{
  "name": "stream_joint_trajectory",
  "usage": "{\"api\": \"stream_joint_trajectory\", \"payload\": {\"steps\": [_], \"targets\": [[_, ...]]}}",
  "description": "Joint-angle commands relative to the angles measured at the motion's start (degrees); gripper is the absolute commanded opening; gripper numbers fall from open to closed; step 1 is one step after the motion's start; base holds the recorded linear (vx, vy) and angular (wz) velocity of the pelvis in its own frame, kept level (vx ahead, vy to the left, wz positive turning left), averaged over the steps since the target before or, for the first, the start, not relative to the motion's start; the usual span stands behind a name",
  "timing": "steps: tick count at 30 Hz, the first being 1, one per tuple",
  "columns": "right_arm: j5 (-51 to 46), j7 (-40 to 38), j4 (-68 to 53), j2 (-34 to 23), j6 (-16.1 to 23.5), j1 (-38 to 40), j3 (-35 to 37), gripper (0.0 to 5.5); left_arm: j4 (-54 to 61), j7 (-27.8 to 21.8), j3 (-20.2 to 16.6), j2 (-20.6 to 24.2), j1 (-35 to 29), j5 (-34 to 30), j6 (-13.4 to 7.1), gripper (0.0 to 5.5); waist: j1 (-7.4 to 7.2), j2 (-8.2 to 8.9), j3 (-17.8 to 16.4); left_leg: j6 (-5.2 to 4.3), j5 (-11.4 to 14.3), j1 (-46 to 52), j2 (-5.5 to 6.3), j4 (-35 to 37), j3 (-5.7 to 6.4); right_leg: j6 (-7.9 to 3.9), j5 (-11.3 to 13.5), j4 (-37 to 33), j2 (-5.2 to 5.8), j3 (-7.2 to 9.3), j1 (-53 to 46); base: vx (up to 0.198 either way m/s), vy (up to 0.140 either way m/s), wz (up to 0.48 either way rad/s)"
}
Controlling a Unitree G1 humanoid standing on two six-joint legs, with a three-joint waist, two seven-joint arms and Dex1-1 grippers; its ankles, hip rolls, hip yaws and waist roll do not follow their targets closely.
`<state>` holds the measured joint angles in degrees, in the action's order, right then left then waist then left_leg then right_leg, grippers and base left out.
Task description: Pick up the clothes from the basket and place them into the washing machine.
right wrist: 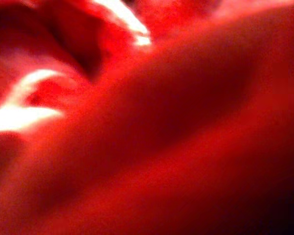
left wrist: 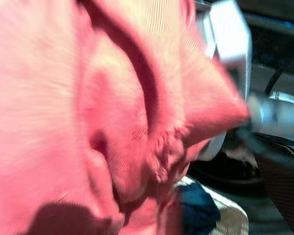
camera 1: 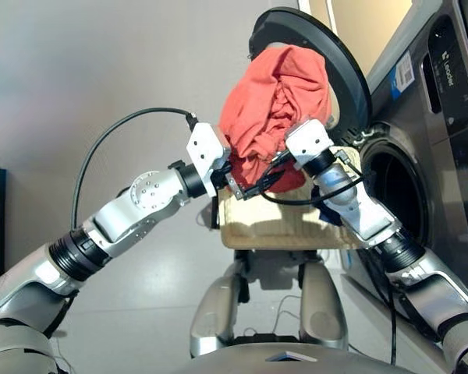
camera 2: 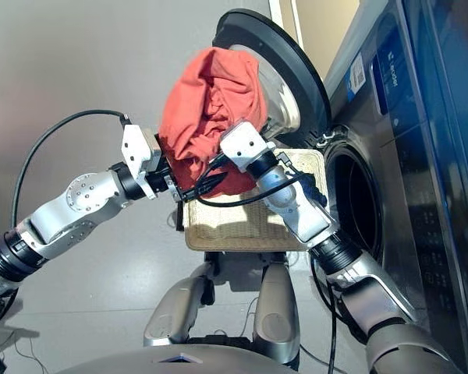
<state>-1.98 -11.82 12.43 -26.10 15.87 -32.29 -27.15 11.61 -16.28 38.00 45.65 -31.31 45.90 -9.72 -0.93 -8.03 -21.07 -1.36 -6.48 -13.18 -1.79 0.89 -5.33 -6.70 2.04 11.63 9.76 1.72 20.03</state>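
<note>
An orange-red garment [camera 1: 274, 101] is bunched up between my two grippers, above the cream wicker basket [camera 1: 281, 230]. My left gripper [camera 1: 230, 167] reaches into the cloth from the left and is open at its lower edge. From the right, my right gripper [camera 1: 271, 175] is shut on the same garment. Red cloth fills the right wrist view and most of the left one, and hides the fingers there. A dark blue garment [left wrist: 198, 210] lies in the basket below. The washing machine's porthole [camera 1: 394, 191] gapes just right of the basket. Its round door [camera 1: 351, 78] stands swung open behind the garment.
The washer's dark grey front panel [camera 1: 452, 93] with a blue sticker [camera 1: 403, 74] runs along the right side. A black cable [camera 1: 117, 132] loops above my left forearm. Grey floor [camera 1: 101, 78] stretches to the left of the basket.
</note>
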Motion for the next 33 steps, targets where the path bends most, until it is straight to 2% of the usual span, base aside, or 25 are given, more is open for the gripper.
{"api": "stream_joint_trajectory", "payload": {"steps": [1,6,8,12,16,18,21,23,27,33], "targets": [[1.43,-4.87,0.52,3.92,5.81,1.21,4.14,0.0,2.56,1.83,-2.69,-0.11,1.54,-3.86,-6.99,5.5,1.92,4.21,2.84,-3.86,1.01,2.74,0.38,2.02,0.75,-7.44,5.9,-7.8,5.41,0.08,-4.37,0.0,0.0,0.0],[-1.19,-6.63,3.91,5.34,7.3,2.49,6.61,0.0,2.4,2.86,-2.92,-2.58,2.57,-6.05,-7.95,5.5,2.26,3.65,3.37,-3.77,1.23,2.79,0.57,1.97,1.22,-7.33,5.54,-7.93,5.63,0.41,-4.73,0.0,0.0,0.0],[-6.33,-5.98,4.37,7.43,8.37,3.01,8.67,0.0,2.11,3.15,-2.84,-3.99,2.93,-6.57,-7.9,5.5,2.3,3.34,3.57,-3.73,1.33,2.81,0.71,1.96,1.42,-7.32,5.46,-8.0,5.75,0.63,-4.88,0.0,0.0,0.0],[-10.44,-7.55,7.42,8.92,9.81,4.04,11.69,0.0,2.03,4.25,-3.44,-4.46,3.34,-8.29,-8.47,5.5,2.27,2.68,3.79,-3.62,1.6,2.88,0.78,1.92,1.66,-7.15,5.11,-7.88,5.76,0.71,-4.98,0.0,0.0,0.0],[-9.36,-9.74,10.96,8.0,10.51,5.38,13.69,0.0,2.46,5.42,-5.59,-5.92,4.54,-9.2,-9.58,5.5,2.12,2.46,2.96,-3.33,3.6,1.56,0.57,-2.66,2.2,-6.73,3.43,-5.42,5.43,0.05,-4.44,-0.014,-0.01,0.01],[-7.11,-11.23,11.92,5.97,10.87,6.13,13.96,0.0,2.58,6.47,-6.71,-6.71,4.3,-10.22,-10.54,5.5,1.8,2.66,0.99,-3.13,6.31,-1.81,0.33,-10.56,3.05,-5.82,1.35,-0.59,4.66,-1.26,-2.82,-0.086,-0.056,0.163],[-5.98,-13.19,13.28,4.36,12.34,6.2,14.83,0.0,2.19,8.33,-7.37,-8.91,4.93,-10.11,-11.73,5.5,1.58,2.72,-1.09,-3.07,9.1,-5.2,-0.44,-17.68,4.28,-4.3,-2.03,7.38,2.74,-2.7,0.38,-0.065,-0.046,0.226],[-3.7,-14.96,14.09,2.77,12.57,7.33,14.78,0.0,1.97,9.55,-8.07,-10.05,5.24,-10.55,-12.34,5.5,1.54,3.0,-1.89,-3.07,10.8,-7.04,-1.06,-21.26,4.46,-3.78,-4.05,11.7,1.9,-2.75,2.72,-0.03,-0.019,0.037],[-3.63,-16.93,16.58,1.81,13.65,8.09,14.87,0.0,1.81,12.59,-8.11,-12.58,5.98,-12.73,-13.21,5.5,1.18,3.78,-2.76,-2.92,13.5,-11.89,-2.13,-27.96,4.87,-3.19,-6.3,18.25,1.08,-2.94,7.95,0.0,0.0,0.0],[-4.85,-17.56,19.7,1.55,14.33,9.01,15.21,0.0,1.25,14.79,-8.56,-15.17,5.97,-13.98,-13.75,5.5,0.53,4.05,-3.66,-3.01,14.89,-16.69,-2.73,-32.5,4.91,-2.62,-7.17,22.16,0.2,-3.7,13.15,0.0,0.0,0.0]]}}
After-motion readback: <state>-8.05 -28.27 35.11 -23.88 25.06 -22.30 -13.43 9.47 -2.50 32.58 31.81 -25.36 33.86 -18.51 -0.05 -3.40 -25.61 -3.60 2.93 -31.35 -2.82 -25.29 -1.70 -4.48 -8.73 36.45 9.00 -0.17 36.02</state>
